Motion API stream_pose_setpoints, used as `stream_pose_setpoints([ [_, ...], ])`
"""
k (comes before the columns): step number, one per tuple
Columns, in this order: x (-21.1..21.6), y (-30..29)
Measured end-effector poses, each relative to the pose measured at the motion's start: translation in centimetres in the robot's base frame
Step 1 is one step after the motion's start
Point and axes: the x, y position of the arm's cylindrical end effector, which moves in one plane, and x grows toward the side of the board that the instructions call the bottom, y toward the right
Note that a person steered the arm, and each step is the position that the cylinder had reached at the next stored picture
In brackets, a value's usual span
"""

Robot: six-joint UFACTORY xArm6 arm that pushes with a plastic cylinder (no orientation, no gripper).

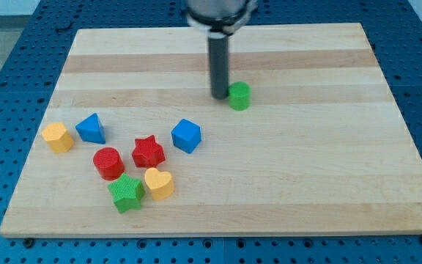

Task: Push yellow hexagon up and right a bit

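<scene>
Currently my tip (219, 96) sits beside the green cylinder (239, 96), no hand on this rig, far from the yellow hexagon (58, 137) at surface (306, 183) left; approach from its lower-left pending.

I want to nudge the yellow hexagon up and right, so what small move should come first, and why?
Probably bring my tip down and left across the board. It now sits beside the green cylinder, far from the yellow hexagon near the view's left edge. It should end just below-left of the hexagon, going round the blue triangle beside it, so the push heads up and right.
</scene>
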Motion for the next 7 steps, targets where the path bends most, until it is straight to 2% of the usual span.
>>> stream_pose_setpoints([
  [1, -1.6, 1.6],
  [2, -3.7, -3.9],
  [3, -3.7, -13.9],
  [4, -0.2, -24.1],
  [5, 4.3, -28.8],
  [6, 8.0, -32.0],
  [7, 8.9, -32.0],
])
